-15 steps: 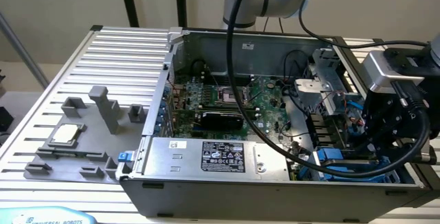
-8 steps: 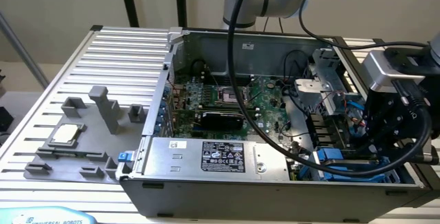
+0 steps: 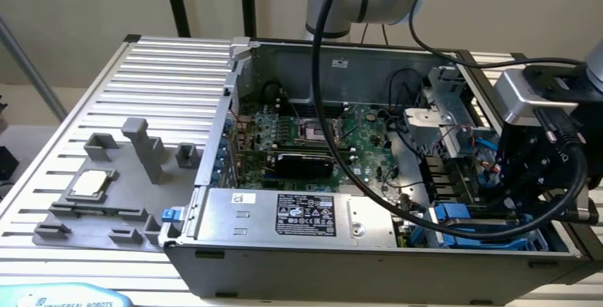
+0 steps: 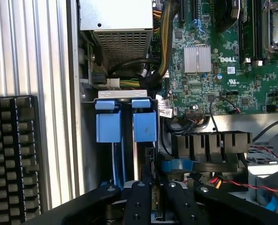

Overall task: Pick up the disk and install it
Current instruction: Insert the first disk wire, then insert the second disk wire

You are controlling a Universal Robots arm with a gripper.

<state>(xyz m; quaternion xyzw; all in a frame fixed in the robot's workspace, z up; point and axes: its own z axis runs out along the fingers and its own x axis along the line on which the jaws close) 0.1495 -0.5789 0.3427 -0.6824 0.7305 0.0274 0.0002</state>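
Here we see the pincer (image 4: 152,199) down in the drive bay of the open computer case (image 3: 282,265), nipped on the disk (image 4: 144,125).

Nearest us in the wrist view, the two black fingers (image 4: 138,206) stand close together over the thin upright edge of the disk, which sits on its side in the bay with its blue carrier tab just beyond the fingers. Just beside it, a second blue tab (image 4: 108,126) marks a neighbouring slot. Beyond the tabs lies a bundle of cables (image 4: 129,77), then the silver power supply box (image 4: 115,28), with the green motherboard (image 4: 214,70) alongside. In the exterior view, the arm (image 3: 537,152) reaches into the case at that view's right end, and the case rests on the ribbed bench (image 3: 169,74). Farther toward that view's left, a grey fixture (image 3: 104,201) holds a small square chip (image 3: 90,183).
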